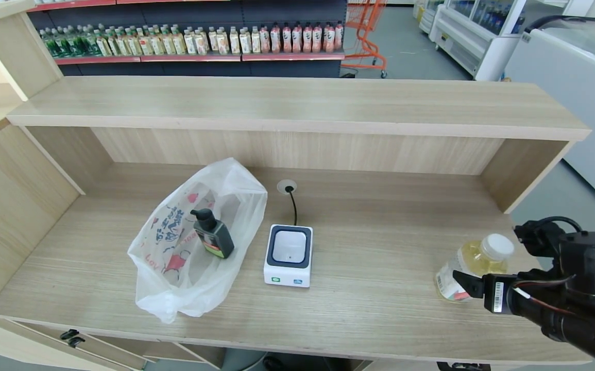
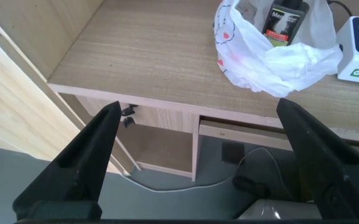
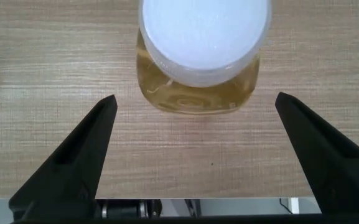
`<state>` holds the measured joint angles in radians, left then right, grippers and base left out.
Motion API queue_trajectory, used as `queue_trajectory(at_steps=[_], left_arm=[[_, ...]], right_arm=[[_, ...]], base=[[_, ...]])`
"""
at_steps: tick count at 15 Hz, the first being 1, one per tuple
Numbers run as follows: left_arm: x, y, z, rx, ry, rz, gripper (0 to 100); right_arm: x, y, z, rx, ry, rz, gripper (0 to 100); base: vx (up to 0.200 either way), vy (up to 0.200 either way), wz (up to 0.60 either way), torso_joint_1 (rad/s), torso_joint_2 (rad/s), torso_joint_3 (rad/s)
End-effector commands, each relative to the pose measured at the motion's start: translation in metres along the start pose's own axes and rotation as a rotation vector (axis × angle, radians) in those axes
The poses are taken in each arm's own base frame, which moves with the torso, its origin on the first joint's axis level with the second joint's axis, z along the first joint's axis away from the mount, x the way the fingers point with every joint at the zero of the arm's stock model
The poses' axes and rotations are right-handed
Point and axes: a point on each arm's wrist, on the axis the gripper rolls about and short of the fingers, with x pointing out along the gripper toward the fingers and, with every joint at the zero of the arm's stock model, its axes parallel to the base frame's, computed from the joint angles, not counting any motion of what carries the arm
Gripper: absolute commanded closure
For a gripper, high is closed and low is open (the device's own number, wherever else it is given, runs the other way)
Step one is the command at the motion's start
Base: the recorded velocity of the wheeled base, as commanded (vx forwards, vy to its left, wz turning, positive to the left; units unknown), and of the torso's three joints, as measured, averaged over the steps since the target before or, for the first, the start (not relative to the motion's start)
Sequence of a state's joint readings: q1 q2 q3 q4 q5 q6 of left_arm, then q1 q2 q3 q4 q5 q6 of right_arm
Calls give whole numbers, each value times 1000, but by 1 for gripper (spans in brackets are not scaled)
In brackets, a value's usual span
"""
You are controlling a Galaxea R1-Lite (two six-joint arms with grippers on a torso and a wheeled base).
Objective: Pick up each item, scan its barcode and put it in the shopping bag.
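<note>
A clear bottle [image 1: 475, 264] of yellow liquid with a white cap [image 3: 204, 37] stands on the wooden counter [image 1: 379, 288] at the far right. My right gripper [image 1: 488, 255] hovers by it, open, the bottle just beyond its fingertips and nothing gripped; in the right wrist view [image 3: 196, 102] I look down on the cap. A white plastic shopping bag [image 1: 194, 242] lies open left of centre with a black pump bottle [image 1: 214, 234] in it. The white barcode scanner [image 1: 288, 255] sits beside the bag. My left gripper [image 2: 198, 109] is open, off the counter's front left edge.
A raised shelf [image 1: 297, 108] runs along the back of the counter and side walls close both ends. The scanner's black cable [image 1: 293, 206] leads to a hole in the counter. Bare counter lies between scanner and bottle. A drawer front [image 2: 241, 134] sits below the front edge.
</note>
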<state>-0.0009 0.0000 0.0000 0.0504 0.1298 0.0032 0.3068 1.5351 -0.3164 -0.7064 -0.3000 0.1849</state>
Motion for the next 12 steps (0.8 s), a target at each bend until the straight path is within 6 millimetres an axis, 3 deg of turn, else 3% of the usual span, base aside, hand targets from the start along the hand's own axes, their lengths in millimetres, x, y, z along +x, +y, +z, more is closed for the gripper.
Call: queue_trajectory(at_steps=[1, 8, 12], left_arm=[[0, 0, 0, 0, 0, 0, 0], [0, 0, 0, 0, 0, 0, 0], [0, 0, 0, 0, 0, 0, 0]], right_arm=[[14, 3, -10, -19, 49, -7, 0], [47, 15, -10, -25, -52, 23, 0], [56, 20, -13, -36, -75, 44, 0]], base=[[0, 0, 0, 0, 0, 0], [0, 0, 0, 0, 0, 0], [0, 0, 0, 0, 0, 0]])
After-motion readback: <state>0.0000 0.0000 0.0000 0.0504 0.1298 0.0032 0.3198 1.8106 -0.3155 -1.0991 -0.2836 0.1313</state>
